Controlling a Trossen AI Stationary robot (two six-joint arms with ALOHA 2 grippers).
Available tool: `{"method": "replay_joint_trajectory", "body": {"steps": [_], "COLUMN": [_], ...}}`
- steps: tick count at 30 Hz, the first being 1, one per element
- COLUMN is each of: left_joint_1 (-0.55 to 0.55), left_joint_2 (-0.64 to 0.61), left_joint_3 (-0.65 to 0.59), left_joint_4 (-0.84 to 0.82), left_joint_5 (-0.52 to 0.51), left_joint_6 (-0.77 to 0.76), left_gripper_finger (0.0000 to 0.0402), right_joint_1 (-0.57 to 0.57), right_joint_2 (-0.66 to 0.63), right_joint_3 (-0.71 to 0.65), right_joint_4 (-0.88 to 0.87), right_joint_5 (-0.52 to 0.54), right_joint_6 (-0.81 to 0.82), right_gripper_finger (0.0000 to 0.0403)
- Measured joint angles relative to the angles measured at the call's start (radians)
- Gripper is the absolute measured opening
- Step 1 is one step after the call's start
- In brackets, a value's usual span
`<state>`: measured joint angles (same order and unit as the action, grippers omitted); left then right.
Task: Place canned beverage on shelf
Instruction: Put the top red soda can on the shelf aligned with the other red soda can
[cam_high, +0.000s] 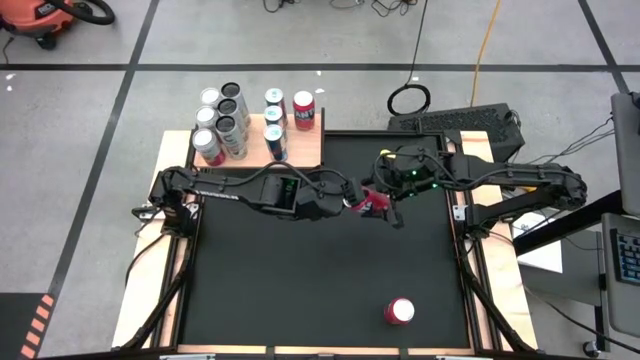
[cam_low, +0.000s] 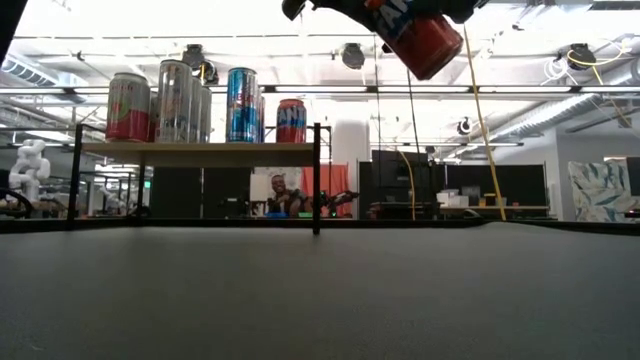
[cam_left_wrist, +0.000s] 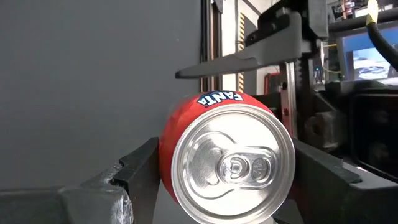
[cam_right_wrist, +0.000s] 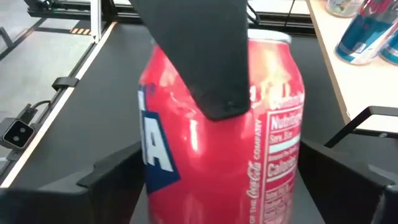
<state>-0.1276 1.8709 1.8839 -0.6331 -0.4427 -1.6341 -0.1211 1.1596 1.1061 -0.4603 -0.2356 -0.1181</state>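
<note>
Trouble here would most likely come from two grippers crowding one can. The red canned beverage (cam_high: 372, 203) hangs in the air over the middle of the black mat (cam_high: 300, 290), tipped well off upright (the low view shows it slanting, high above the surface). The left gripper (cam_high: 362, 200) reaches in from the left and is clamped on the can's body, its fingers (cam_left_wrist: 134, 171) pressing both sides. The right gripper (cam_high: 386, 206) comes in from the right and sits around the same can; whether it has a grip of its own cannot be told. The shelf (cam_high: 305, 148) stands at the far left corner, well apart from the held can, and its left part is already packed with standing cans (cam_high: 228, 122), leaving bare wood mainly near its right end. If one arm pulls while the other is clamped, I judge the can could twist, slide out or dent. If both let go together, it would drop and roll, perhaps toward the other red can (cam_high: 399, 311) standing at the near right. Set down tilted, it could tip and knock its neighbours off.
</note>
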Motion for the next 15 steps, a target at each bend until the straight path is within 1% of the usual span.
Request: {"method": "replay_joint_trajectory", "body": {"steps": [9,12,15], "left_joint_1": [0.001,0.001,0.000], "left_joint_2": [0.000,0.000,0.000], "left_joint_3": [-0.001,-0.002,-0.002], "left_joint_4": [-0.002,-0.002,0.003], "left_joint_5": [-0.003,-0.025,-0.031], "left_joint_6": [0.002,0.005,0.020], "left_gripper_finger": [0.0278,0.0304,0.0345], "right_joint_1": [0.000,-0.001,-0.002], "right_joint_2": [0.024,0.027,0.024], "right_joint_3": [0.000,0.001,0.001], "right_joint_4": [-0.003,0.002,0.001], "right_joint_5": [-0.004,-0.012,-0.032], "right_joint_6": [0.013,0.023,0.037], "right_gripper_finger": [0.0284,0.0264,0.0261]}}
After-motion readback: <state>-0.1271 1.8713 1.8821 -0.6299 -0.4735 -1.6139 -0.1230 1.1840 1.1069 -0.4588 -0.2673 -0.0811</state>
